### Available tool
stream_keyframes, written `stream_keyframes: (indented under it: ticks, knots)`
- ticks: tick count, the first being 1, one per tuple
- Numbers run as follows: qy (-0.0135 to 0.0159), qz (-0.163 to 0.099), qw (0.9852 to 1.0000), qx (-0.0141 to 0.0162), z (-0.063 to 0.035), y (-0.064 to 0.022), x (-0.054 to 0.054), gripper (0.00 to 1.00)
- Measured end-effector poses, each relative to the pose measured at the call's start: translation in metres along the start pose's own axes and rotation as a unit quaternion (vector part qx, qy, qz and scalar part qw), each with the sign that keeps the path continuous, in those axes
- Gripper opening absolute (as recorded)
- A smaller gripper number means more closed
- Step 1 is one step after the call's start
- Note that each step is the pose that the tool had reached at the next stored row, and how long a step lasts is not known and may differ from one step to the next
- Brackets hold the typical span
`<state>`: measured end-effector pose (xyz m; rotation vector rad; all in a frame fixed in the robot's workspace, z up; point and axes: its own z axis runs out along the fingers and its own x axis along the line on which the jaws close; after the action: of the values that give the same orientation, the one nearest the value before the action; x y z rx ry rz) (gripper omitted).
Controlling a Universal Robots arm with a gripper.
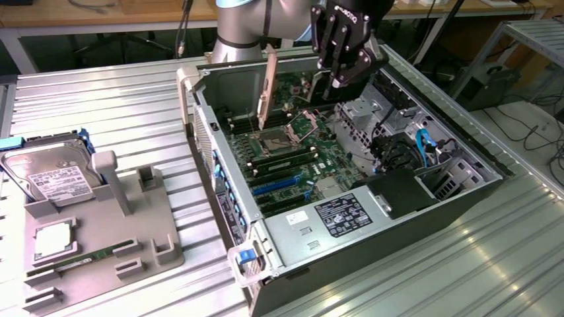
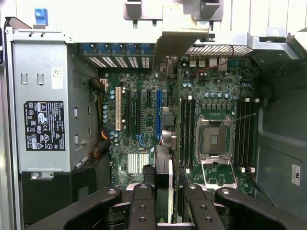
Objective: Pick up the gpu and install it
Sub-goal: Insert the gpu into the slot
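Observation:
My gripper (image 1: 342,89) hangs over the open computer case (image 1: 493,173), above the far part of the motherboard (image 1: 304,165). It is shut on the gpu (image 2: 163,184), which the wrist view shows edge-on between the two black fingers (image 2: 142,206). The card's pale metal bracket (image 2: 178,36) reaches toward the case's rear wall and shows in the exterior view as a thin pale strip (image 1: 267,89). Below the card lie the expansion slots, one blue (image 2: 158,112) and one white (image 2: 118,109). The card is held clear above them.
Inside the case are a power supply (image 1: 344,214) with a black label, an open CPU socket (image 2: 213,139), memory slots and blue cables (image 1: 426,148). On the exterior view's left a grey fixture (image 1: 154,254) holds a hard drive (image 1: 55,179) and a green memory stick (image 1: 75,261).

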<state>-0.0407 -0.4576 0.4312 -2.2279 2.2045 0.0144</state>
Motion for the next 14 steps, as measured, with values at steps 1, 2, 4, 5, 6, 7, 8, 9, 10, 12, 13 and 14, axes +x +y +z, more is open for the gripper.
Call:
stream_keyframes:
  ticks: [1,2,4,5,6,7,8,9,10,12,13,14]
  knots:
    - [0.0000,0.000,1.0000,0.0000,0.0003,0.0000,0.0000,0.27]
    - [0.0000,0.000,1.0000,0.0000,0.0007,0.0000,0.0000,0.27]
    - [0.0000,-0.001,1.0000,0.0000,0.0015,0.0000,0.0000,0.27]
    - [0.0000,-0.001,1.0000,0.0000,0.0019,0.0000,0.0000,0.27]
    - [0.0000,-0.001,1.0000,0.0000,0.0023,0.0000,0.0000,0.27]
    - [0.0000,-0.001,1.0000,0.0000,0.0027,0.0000,0.0000,0.27]
    - [0.0000,-0.001,1.0000,0.0000,0.0030,0.0000,0.0000,0.27]
    - [0.0000,-0.001,1.0000,0.0000,0.0034,0.0000,0.0000,0.27]
    - [0.0000,-0.001,1.0000,0.0000,0.0037,0.0000,0.0001,0.27]
    - [0.0000,-0.002,1.0000,0.0000,0.0048,0.0000,0.0001,0.27]
    - [0.0000,-0.002,1.0000,0.0000,0.0053,0.0000,0.0001,0.27]
    - [0.0000,-0.002,1.0000,0.0000,0.0058,0.0000,0.0001,0.27]
